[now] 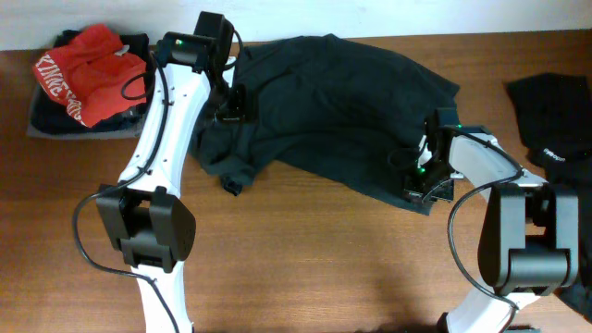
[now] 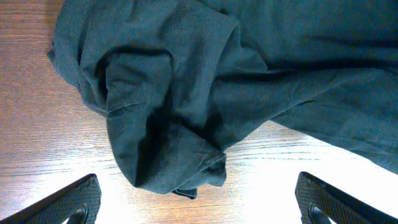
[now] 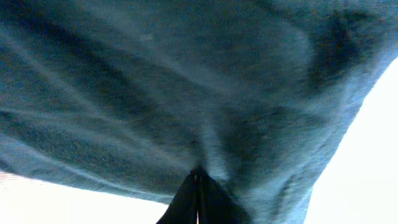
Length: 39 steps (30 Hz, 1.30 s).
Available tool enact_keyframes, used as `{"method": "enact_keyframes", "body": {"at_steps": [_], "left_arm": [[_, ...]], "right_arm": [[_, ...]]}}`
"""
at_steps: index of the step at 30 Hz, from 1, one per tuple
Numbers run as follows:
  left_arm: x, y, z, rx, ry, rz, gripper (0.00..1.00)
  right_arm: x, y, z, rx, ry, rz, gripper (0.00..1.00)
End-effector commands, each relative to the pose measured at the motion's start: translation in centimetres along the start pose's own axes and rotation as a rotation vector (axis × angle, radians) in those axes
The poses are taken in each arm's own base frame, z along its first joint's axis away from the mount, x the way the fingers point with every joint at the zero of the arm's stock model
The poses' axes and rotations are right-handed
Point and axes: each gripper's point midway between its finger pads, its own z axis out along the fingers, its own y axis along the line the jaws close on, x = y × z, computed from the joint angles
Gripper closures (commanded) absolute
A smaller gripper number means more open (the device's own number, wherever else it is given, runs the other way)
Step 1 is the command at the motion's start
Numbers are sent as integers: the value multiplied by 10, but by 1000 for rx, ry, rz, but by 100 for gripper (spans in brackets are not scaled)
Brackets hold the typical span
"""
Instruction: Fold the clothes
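Note:
A dark teal-grey T-shirt (image 1: pixel 333 102) of the clothes lies crumpled across the back middle of the table. My left gripper (image 1: pixel 231 104) hovers over its left part, jaws wide open. In the left wrist view a bunched sleeve (image 2: pixel 168 130) hangs down toward the open left gripper (image 2: pixel 199 208), whose fingertips (image 2: pixel 71 202) touch no cloth. My right gripper (image 1: pixel 422 185) sits at the shirt's lower right edge. In the right wrist view the right gripper (image 3: pixel 198 196) is shut, its tips at the shirt's cloth (image 3: pixel 155 93), which lies on the table.
A red garment (image 1: pixel 88 69) lies on a dark folded stack (image 1: pixel 51 118) at the back left. A black garment with white lettering (image 1: pixel 555 111) lies at the right edge. Bare wooden table (image 1: pixel 314 259) runs along the front.

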Motion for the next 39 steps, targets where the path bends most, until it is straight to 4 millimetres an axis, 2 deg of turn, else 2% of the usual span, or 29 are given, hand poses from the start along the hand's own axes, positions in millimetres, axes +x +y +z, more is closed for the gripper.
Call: {"method": "enact_keyframes", "body": {"at_steps": [1,5,15,23,32,36,39], "left_arm": [[0,2,-7,-5,-15,11,1],[0,2,-7,-5,-15,11,1],[0,3,-7,-8,-15,11,1],[0,3,-7,-8,-15,11,1],[0,3,-7,-8,-16,11,1],[0,3,-7,-8,-16,11,1],[-1,3,-7,-8,-19,11,1]], "right_arm": [[3,-14,6,23,23,31,96],[4,-37,4,94,25,119,96],[13,-77,-2,99,66,282,96],[27,-137,-9,127,85,537,96],[34,-188,-13,93,50,718,96],[37,-197,-14,54,47,763,96],[28,-178,-16,-80,36,693,96]]}}
